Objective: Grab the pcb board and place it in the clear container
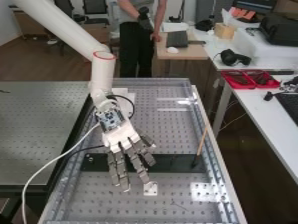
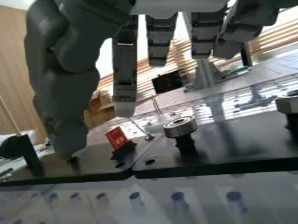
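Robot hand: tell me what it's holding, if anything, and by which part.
Nothing is held: the hand is open, and the small red board stands clear of its fingers.

the hand (image 1: 122,134) is white and dark grey. near it, the pcb board (image 2: 117,138) is red with pale marks, the ring (image 2: 179,126) silver, the plate (image 1: 176,163) black, the bench (image 1: 166,136) grey with dotted rows.
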Controlling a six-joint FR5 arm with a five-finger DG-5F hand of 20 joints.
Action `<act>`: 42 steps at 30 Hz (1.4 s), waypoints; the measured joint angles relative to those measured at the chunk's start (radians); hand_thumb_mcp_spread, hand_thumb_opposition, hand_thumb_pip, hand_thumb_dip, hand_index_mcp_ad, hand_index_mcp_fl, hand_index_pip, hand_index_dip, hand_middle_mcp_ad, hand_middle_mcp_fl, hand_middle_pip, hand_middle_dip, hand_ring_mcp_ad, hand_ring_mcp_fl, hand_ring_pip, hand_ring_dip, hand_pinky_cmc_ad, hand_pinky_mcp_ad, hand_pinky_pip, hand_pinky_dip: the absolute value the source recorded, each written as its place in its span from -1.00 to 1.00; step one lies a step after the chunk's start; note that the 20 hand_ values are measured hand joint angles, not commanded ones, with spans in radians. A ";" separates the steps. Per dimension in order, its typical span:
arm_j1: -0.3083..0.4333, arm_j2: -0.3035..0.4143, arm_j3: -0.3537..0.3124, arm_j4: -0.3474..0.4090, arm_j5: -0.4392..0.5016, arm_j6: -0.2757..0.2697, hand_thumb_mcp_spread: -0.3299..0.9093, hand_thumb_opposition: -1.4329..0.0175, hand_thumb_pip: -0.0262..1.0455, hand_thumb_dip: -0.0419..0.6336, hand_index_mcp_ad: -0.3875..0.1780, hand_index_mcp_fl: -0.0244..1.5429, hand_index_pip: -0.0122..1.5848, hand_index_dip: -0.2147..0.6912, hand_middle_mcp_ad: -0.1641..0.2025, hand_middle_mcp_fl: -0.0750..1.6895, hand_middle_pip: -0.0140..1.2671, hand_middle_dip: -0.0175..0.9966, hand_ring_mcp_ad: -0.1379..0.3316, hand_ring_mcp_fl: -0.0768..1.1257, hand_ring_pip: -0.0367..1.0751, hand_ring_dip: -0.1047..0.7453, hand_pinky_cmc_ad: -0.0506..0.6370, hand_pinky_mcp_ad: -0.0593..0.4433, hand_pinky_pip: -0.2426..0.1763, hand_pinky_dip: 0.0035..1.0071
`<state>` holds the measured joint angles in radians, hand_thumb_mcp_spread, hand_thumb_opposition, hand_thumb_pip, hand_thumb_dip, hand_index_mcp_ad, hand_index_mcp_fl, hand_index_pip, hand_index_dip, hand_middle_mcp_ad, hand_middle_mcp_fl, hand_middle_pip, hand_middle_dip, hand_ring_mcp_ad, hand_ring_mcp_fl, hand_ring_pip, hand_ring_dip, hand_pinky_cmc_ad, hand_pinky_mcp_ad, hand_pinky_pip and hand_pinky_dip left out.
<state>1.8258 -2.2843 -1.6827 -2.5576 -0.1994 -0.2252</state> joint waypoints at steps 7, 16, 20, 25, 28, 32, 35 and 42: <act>-0.006 0.008 -0.021 0.066 -0.018 -0.079 0.45 -0.08 -0.37 -0.31 0.01 -0.74 0.37 0.20 0.05 -0.91 -0.76 -0.69 0.44 -0.88 -0.80 -0.77 -0.30 -0.17 -0.28 -0.65; -0.011 0.012 -0.031 0.086 -0.025 -0.095 0.45 -0.09 -0.37 -0.27 0.00 -0.58 0.24 0.20 0.05 -0.91 -0.76 -0.69 0.45 -0.88 -0.77 -0.75 -0.29 -0.17 -0.28 -0.65; -0.014 0.013 -0.032 0.092 -0.029 -0.101 0.46 -0.11 -0.37 -0.27 -0.01 -0.49 0.20 0.20 0.05 -0.90 -0.76 -0.69 0.43 -0.88 -0.78 -0.75 -0.29 -0.17 -0.28 -0.65; -0.015 0.013 -0.030 0.082 -0.033 -0.090 0.47 -0.11 -0.37 -0.27 -0.05 -0.43 0.19 0.20 0.03 -0.89 -0.76 -0.69 0.43 -0.88 -0.78 -0.76 -0.28 -0.17 -0.28 -0.65; -0.016 0.012 -0.030 0.078 -0.034 -0.086 0.47 -0.11 -0.36 -0.27 -0.05 -0.43 0.19 0.20 0.03 -0.89 -0.76 -0.69 0.43 -0.87 -0.78 -0.75 -0.27 -0.16 -0.28 -0.65; -0.016 0.012 -0.031 0.085 -0.034 -0.089 0.48 -0.13 -0.36 -0.27 -0.05 -0.41 0.20 0.20 0.04 -0.89 -0.76 -0.69 0.43 -0.87 -0.77 -0.76 -0.23 -0.17 -0.27 -0.65; -0.016 0.013 -0.033 0.090 -0.034 -0.093 0.47 -0.13 -0.36 -0.27 -0.06 -0.39 0.24 0.20 0.05 -0.87 -0.76 -0.69 0.43 -0.85 -0.78 -0.75 -0.23 -0.17 -0.27 -0.65; -0.020 0.014 -0.033 0.093 -0.038 -0.094 0.47 -0.13 -0.36 -0.26 -0.10 -0.36 0.24 0.20 -0.05 -0.87 -0.76 -0.69 0.43 -0.85 -0.78 -0.75 -0.24 -0.16 -0.27 -0.65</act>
<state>1.8056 -2.2702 -1.7160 -2.4645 -0.2372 -0.3192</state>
